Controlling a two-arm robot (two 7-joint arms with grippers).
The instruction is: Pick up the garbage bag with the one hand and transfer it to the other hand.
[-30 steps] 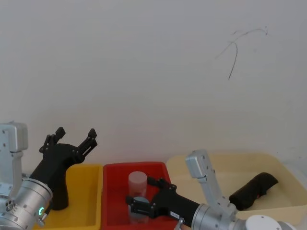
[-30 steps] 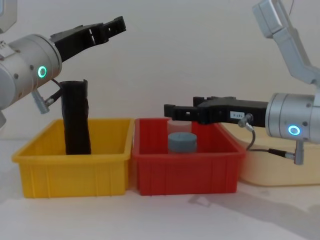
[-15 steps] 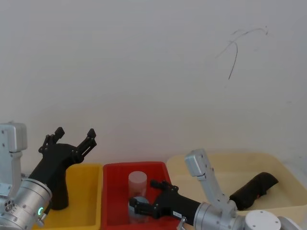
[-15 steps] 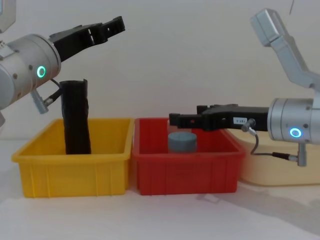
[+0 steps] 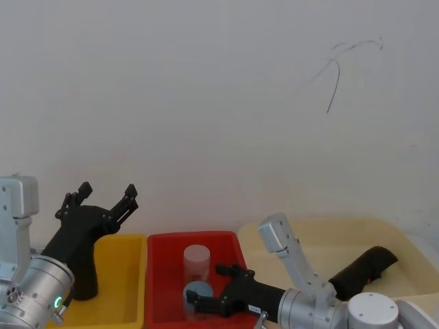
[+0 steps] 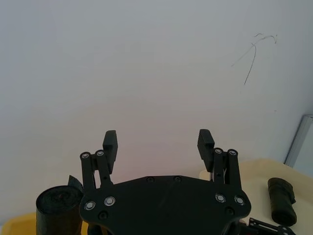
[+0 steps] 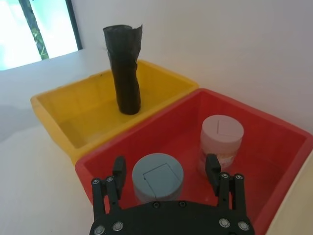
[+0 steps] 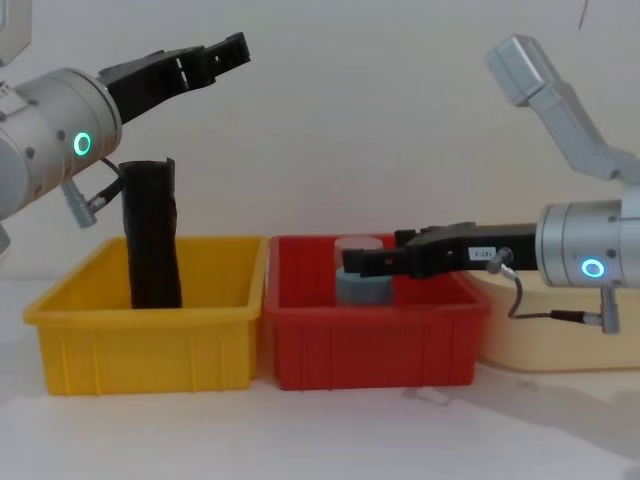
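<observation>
Bag (image 8: 152,232) stands upright in the yellow bin (image 8: 150,325), long axis vertical, top poking above the rim. Left gripper (image 8: 205,57) hangs above it, tips pointing forward and up past the roll's top, fingers spread wide, holding nothing. So the bag lies below and slightly behind the fingertips; judged move is a drop and tilt down to straddle the roll from above or the side. Left arm is clearly the nearer one.

Right gripper (image 8: 375,262) is over the red bin (image 8: 370,340), fingers apart, low over the blue-grey jar (image 7: 158,176), next to a white jar (image 7: 222,138). Well apart from the bag.

Second roll (image 5: 362,272) lies on its side in the beige tub (image 5: 322,236).

White label on the right gripper; text probably too small to read.
</observation>
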